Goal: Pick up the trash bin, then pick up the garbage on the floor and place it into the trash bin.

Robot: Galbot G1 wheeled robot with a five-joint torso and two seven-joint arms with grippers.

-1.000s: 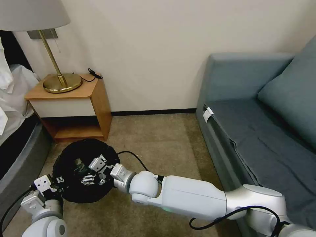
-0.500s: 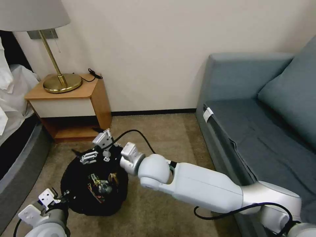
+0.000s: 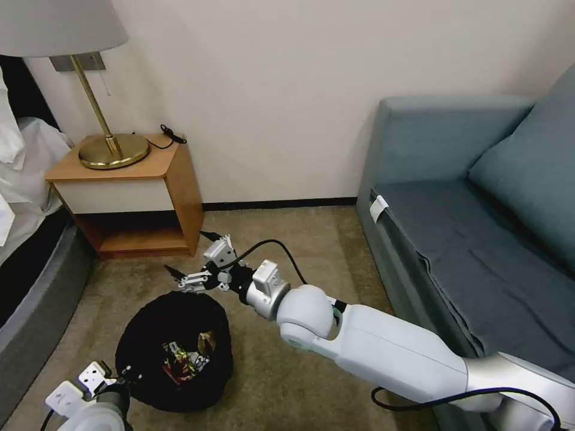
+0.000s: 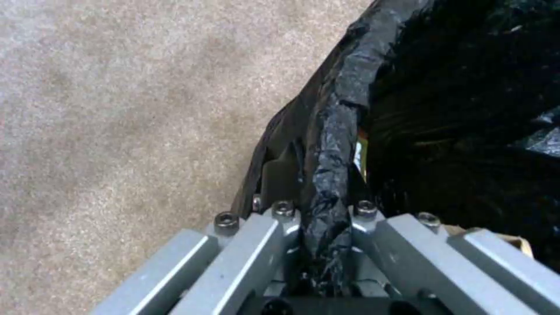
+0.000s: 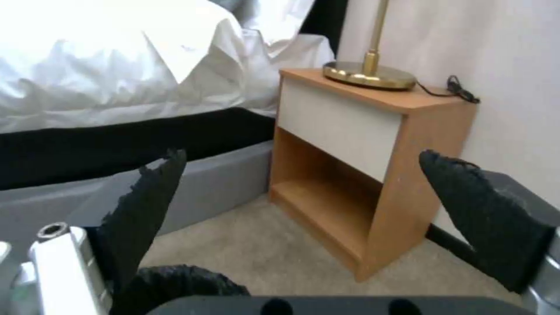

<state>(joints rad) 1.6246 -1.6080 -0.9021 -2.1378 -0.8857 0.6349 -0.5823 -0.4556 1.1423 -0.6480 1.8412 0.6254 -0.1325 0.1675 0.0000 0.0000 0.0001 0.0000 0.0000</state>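
Note:
The trash bin [image 3: 144, 323], lined with a crinkly black bag, stands on the carpet in front of me at lower left. Garbage [image 3: 187, 354] lies inside it: colourful wrappers and a gold-brown piece. My left gripper [image 3: 117, 376] is at the bin's near rim, and in the left wrist view this gripper [image 4: 324, 205] is shut on the bag-covered rim [image 4: 341, 127]. My right gripper [image 3: 189, 256] hovers open and empty just beyond the bin, between it and the nightstand. Its black fingertips [image 5: 146, 205] stand wide apart in the right wrist view.
A wooden nightstand [image 3: 138, 191] with a brass lamp [image 3: 111, 149] stands against the wall behind the bin. The bed [image 3: 30, 239] lies on the left and a blue-grey sofa [image 3: 473, 227] on the right. Open carpet [image 3: 299, 251] stretches between them.
My right gripper has risen out of the bin and moved off toward the nightstand, open. The left gripper has drawn the bin nearer to me. The garbage inside now shows.

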